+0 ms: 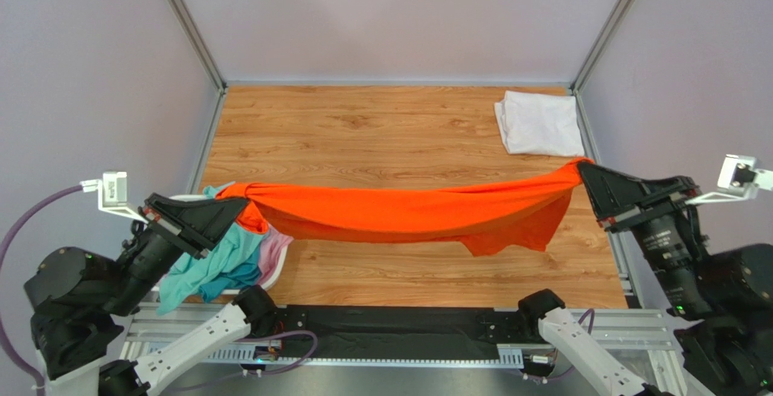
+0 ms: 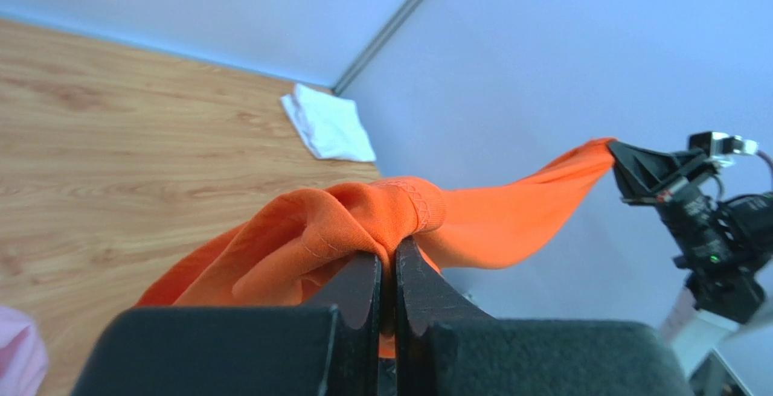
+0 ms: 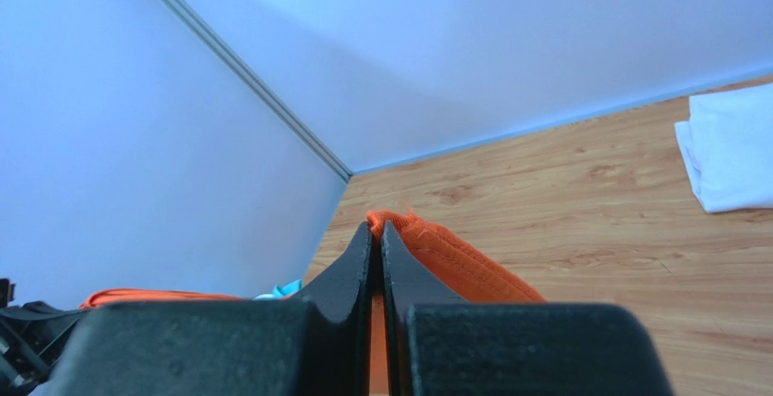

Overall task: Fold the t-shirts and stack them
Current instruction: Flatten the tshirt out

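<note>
While stretching cloth aloft, step: keeping both ends level, lowering evenly onto table, shaking out the twist.
Left gripper: clamping shut on orange t-shirt's bunched left end.
Right gripper: pinching shut on the opposite end.
Orange t-shirt: hanging twisted, rope-like between both, loose flap drooping right of middle, seemingly clearing the wood.
White t-shirt: lying folded at far right corner.

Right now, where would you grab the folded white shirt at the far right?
On the white t-shirt, probably the left edge, pinched low, coming from the table centre. It lies flat and folded, its layers show there, and the wall crowds its right side.
</note>
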{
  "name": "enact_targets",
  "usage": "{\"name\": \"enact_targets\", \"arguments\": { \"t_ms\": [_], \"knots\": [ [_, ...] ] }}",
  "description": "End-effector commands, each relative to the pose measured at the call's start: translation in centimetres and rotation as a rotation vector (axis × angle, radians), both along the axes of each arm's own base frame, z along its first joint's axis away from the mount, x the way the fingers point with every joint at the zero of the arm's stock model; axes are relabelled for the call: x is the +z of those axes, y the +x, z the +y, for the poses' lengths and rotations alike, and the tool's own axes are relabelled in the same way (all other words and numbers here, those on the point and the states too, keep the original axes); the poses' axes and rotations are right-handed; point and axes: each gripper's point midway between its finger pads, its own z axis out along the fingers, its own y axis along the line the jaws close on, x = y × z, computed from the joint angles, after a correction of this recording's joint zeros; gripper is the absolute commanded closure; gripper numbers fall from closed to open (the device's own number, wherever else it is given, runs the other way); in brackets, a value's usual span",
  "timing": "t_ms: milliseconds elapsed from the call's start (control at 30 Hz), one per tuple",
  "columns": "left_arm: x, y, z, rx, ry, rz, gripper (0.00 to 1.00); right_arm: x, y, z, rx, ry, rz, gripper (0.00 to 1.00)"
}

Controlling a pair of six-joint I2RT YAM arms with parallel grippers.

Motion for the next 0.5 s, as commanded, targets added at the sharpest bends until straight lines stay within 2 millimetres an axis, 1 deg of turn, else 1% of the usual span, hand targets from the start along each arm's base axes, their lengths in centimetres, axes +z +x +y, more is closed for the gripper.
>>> {"name": "enact_targets", "arguments": {
  "t_ms": [0,33,67,100,200,233,267,300,333,367,400,433,467],
  "knots": [
    [2.4,-2.4,-0.8,-0.124,-0.021,-0.101,1.0,0.0,-2.3,-0.7,0.014,-0.013,-0.004,1.0],
    [2.3,-2.4,-1.1,-0.139,-0.019,-0.094,1.0,0.1,-2.8,-1.2,-0.006,-0.004,-0.02,1.0],
    [2.2,-2.2,-1.4,-0.143,-0.015,-0.09,1.0,0.0,-2.7,-1.8,-0.036,0.0,-0.021,1.0],
    [2.1,-2.0,-1.7,-0.144,-0.01,-0.085,1.0,-0.2,-2.3,-2.8,-0.098,-0.001,-0.018,1.0],
    [0.7,0.1,-2.3,-0.085,0.024,-0.03,1.0,-2.3,-0.5,-3.9,-0.187,-0.042,0.039,1.0],
    [-0.8,1.7,-2.6,-0.031,0.049,0.016,1.0,-2.9,0.1,-4.0,-0.206,-0.057,0.058,1.0],
    [-1.8,2.7,-2.8,-0.002,0.06,0.052,1.0,-4.9,1.4,-3.8,-0.225,-0.087,0.115,1.0],
    [-3.0,3.6,-3.2,0.027,0.063,0.093,1.0,-6.2,2.6,-4.3,-0.273,-0.109,0.157,1.0],
    [-5.9,5.8,-3.7,0.1,0.122,0.163,1.0,-7.8,3.6,-4.5,-0.308,-0.13,0.204,1.0],
    [-7.6,6.9,-3.8,0.146,0.149,0.211,1.0,-10.9,5.3,-4.4,-0.339,-0.174,0.287,1.0],
    [-9.5,8.1,-3.8,0.197,0.184,0.256,1.0,-12.6,6.5,-5.0,-0.397,-0.204,0.33,1.0],
    [-12.7,10.0,-3.1,0.315,0.242,0.317,1.0,-14.8,8.2,-4.8,-0.428,-0.25,0.394,1.0],
    [-15.2,11.6,-3.4,0.381,0.314,0.372,1.0,-16.6,9.3,-4.9,-0.456,-0.286,0.436,1.0]
  ]
}}
